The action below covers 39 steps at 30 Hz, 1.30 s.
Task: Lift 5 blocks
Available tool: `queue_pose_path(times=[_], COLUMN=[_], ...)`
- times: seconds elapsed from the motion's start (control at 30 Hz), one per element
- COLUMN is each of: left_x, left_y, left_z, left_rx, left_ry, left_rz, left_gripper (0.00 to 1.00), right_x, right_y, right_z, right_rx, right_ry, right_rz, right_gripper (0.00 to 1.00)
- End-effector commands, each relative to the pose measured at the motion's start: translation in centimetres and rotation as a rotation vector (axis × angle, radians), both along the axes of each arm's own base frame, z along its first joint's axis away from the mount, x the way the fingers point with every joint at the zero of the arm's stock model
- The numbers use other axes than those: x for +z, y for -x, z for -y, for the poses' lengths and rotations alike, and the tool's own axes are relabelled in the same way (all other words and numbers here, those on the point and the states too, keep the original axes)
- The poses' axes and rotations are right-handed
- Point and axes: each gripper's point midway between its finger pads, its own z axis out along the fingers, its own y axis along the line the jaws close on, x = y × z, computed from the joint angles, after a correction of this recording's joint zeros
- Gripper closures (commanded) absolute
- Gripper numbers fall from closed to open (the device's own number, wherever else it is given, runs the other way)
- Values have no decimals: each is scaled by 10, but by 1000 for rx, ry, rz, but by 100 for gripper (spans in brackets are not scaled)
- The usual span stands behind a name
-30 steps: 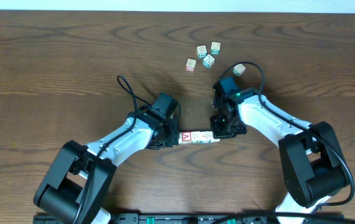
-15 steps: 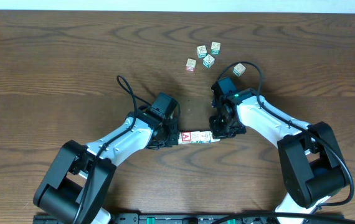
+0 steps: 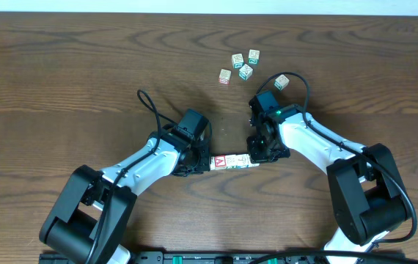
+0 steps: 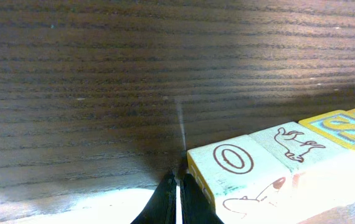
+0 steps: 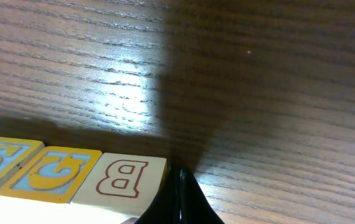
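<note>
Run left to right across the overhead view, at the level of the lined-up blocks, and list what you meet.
In order: left arm → left end effector → row of blocks → right end effector → right arm.

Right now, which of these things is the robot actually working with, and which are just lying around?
In the job: the row of blocks, pressed endwise between the shut left gripper and right gripper.
Lying about: five loose blocks farther up the table.

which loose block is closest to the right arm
The single block sitting on its own, apart from the cluster of four, just past the right arm.
</note>
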Motion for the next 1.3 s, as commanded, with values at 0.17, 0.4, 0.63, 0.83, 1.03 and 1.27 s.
queue_pose_path(times=[0.17,0.4,0.63,0.83,1.03,1.27], left_x=[13,14,16,17,18,20], left_y=[3,2,2,5,2,0], left_z=[27,29,36,40,42,43], left_rx=[-16,-20,-54,-80,-84,-85], left_ry=[135,146,163,164,171,179], left_rz=[-31,-24,-7,1,15,27], left_gripper=[93,93,93,93,93,93], right_x=[4,7,9,12,22,26], right_y=[12,15,18,20,30,30], right_z=[-34,-54,-64,-71,-90,-95], right_rx=[37,82,112,126,161,162], right_ry=[-125,-182,-206,-252,-379,-413], right_rz=[-33,-24,-21,-34,-79,-86], right_gripper=[99,99,99,99,99,99])
